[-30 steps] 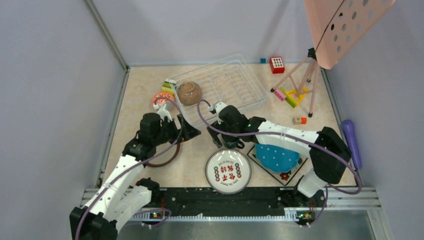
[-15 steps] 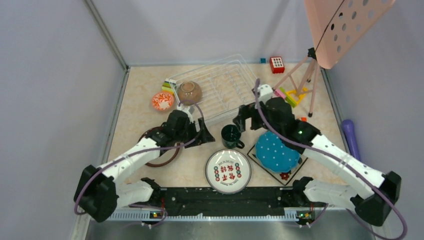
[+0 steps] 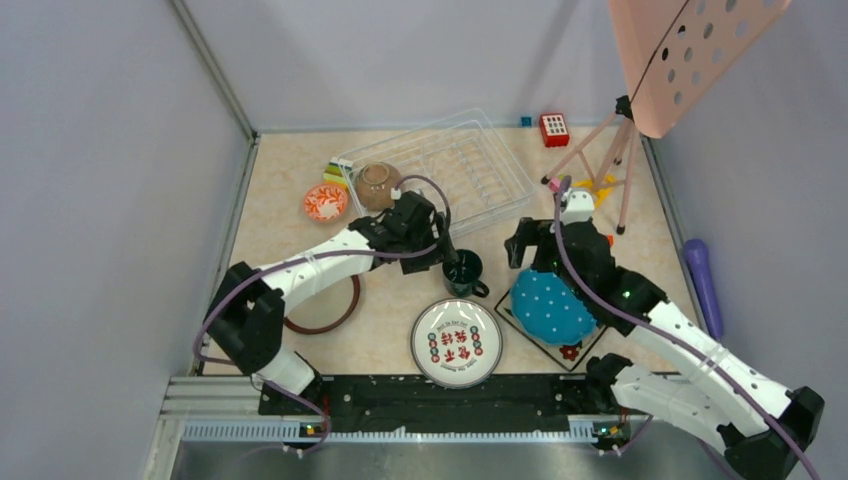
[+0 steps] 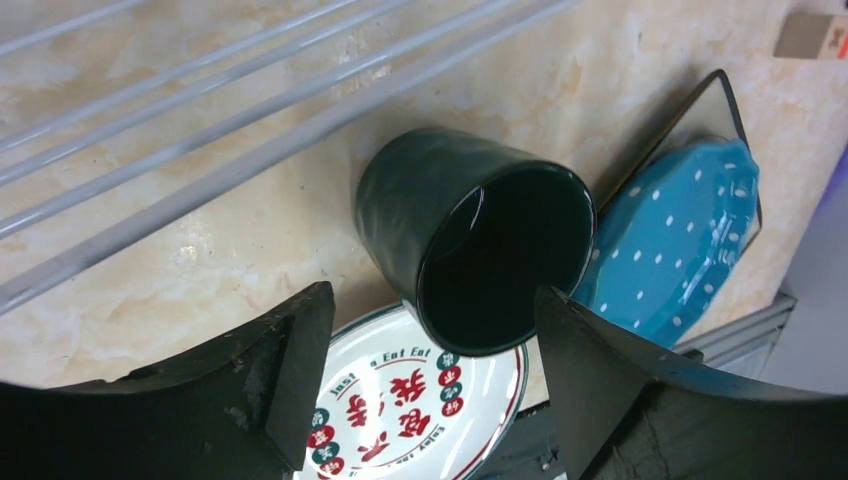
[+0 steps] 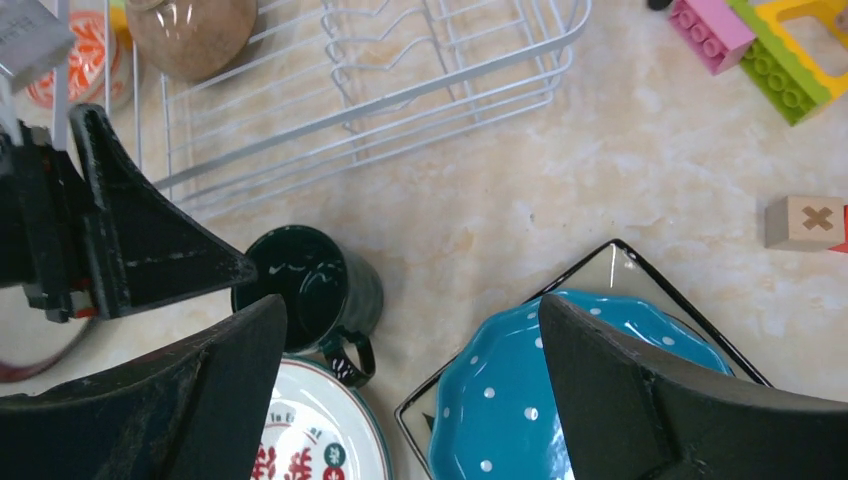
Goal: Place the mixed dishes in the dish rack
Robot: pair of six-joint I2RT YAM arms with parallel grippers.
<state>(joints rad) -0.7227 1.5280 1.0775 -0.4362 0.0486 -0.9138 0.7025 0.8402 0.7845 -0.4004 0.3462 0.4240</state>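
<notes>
Where the right pincer (image 3: pixel 522 250) hovered a second ago, left pincer (image 3: pixel 446 256) now straddling dark green mug (image 3: pixel 464 272), both gaping, empty.

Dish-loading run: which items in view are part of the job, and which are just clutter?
Job: dish rack, brown bowl, dark green mug, orange-and-white bowl, white plate with red characters, blue dotted plate, black square plate, red-rimmed round plate.
Clutter: toy blocks, red keypad toy, purple object, pink perforated stand.
</notes>
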